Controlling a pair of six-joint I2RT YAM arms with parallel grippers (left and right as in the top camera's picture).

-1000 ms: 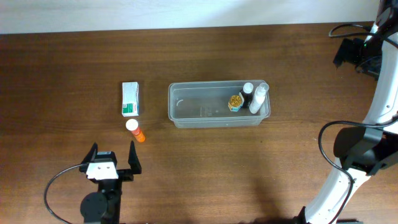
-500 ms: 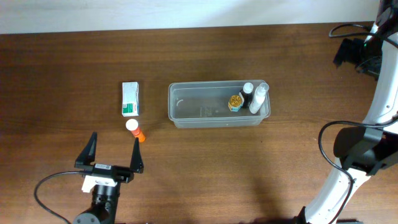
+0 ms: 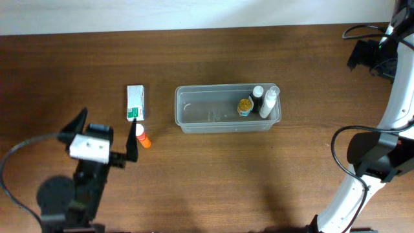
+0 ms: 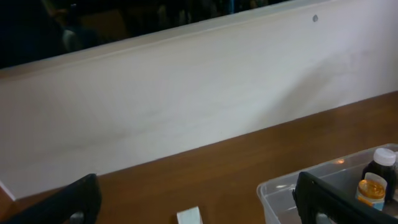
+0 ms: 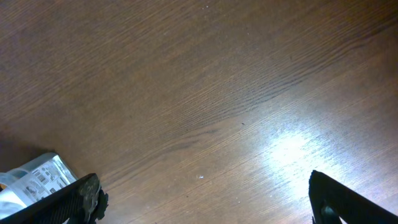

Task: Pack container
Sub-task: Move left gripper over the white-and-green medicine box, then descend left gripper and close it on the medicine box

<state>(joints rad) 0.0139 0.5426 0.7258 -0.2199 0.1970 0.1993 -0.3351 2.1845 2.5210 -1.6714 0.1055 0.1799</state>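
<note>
The clear container (image 3: 194, 110) lies mid-table, with a gold-lidded jar (image 3: 244, 105), a dark white-capped bottle (image 3: 257, 96) and a white bottle (image 3: 268, 102) at its right end. To its left are a white and green box (image 3: 135, 102) and an orange bottle with a white cap (image 3: 141, 136). My left gripper (image 3: 107, 121) hangs open above the table just left of the orange bottle, holding nothing. The left wrist view shows the box's top (image 4: 189, 216) between the fingers and the container (image 4: 286, 190) at right. My right gripper (image 3: 363, 55) is open at the far right corner, empty.
In the right wrist view, bare wood fills the frame and a labelled clear item (image 5: 34, 177) shows at the lower left edge. A pale wall (image 4: 186, 93) runs along the table's far side. The right arm's base and cable (image 3: 362, 155) stand at the right edge.
My left gripper has risen and moved away from the front edge, still open. The right arm and the objects have not moved.
</note>
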